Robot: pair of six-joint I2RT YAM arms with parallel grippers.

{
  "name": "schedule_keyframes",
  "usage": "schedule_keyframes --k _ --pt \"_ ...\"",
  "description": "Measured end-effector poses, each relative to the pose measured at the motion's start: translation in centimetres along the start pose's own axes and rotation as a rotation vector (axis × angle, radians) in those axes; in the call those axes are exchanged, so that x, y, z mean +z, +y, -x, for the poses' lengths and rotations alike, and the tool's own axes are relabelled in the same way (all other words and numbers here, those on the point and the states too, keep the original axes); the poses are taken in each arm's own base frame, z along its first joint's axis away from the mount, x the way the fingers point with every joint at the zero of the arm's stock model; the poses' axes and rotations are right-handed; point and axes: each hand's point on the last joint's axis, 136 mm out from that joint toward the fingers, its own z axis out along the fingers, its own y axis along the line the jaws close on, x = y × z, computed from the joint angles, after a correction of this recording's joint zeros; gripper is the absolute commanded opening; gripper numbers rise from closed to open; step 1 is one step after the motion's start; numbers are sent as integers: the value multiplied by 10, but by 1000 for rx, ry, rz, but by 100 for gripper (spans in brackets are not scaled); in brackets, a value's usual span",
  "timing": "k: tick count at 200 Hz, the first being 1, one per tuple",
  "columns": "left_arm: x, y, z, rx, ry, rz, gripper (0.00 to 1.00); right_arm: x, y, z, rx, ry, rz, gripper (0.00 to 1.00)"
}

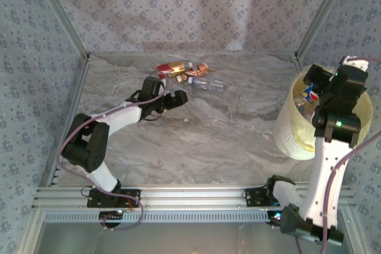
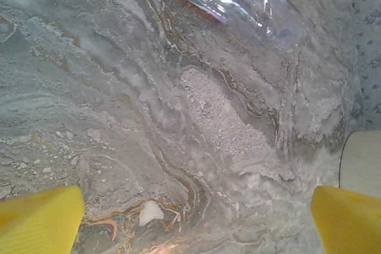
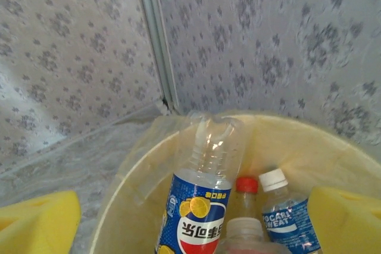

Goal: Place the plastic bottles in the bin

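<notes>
The right gripper (image 3: pixel 190 224) hung above the bin (image 1: pixel 289 132) at the right, jaws spread and empty, probably so a drop would land among the plastic bottles (image 3: pixel 199 206) inside. The left gripper (image 2: pixel 196 218), equally wide, faced a clear bottle (image 2: pixel 238 1) at the far middle, seemingly to grasp it

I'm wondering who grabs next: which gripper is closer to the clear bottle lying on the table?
The left. The left gripper is open just short of the clear bottle; the right gripper is open over the bin, away at the right of the table.
</notes>
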Motion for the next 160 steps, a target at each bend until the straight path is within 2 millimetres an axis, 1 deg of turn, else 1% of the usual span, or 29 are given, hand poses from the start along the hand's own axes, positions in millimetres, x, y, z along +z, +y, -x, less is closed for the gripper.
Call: schedule_keyframes --k 9,21,33,44,55,69,88,101,133,160 --pt "2 2 -2 -3 7 1 98 11 0 -5 18 47 16 100" --pt "6 5 -4 -7 19 4 98 28 7 -13 45 114 59 100" --pt "9 9 -6 -13 30 9 98 43 19 -22 60 174 121 100" --pt "12 12 -8 -17 39 14 98 52 32 -28 71 214 178 100" --pt "14 14 -10 -21 45 16 98 55 44 -33 75 238 223 100" --pt "16 17 -11 -28 56 16 98 54 56 -35 73 249 268 100" --pt "18 16 -11 -33 66 9 98 53 64 -33 78 239 295 100" --pt "20 14 -9 -37 69 1 98 57 59 -34 90 233 260 100" --pt "21 8 -7 -46 73 -17 98 75 23 -44 113 245 67 100" --pt "21 9 -7 -53 74 -17 98 79 -2 -57 147 250 -21 100"
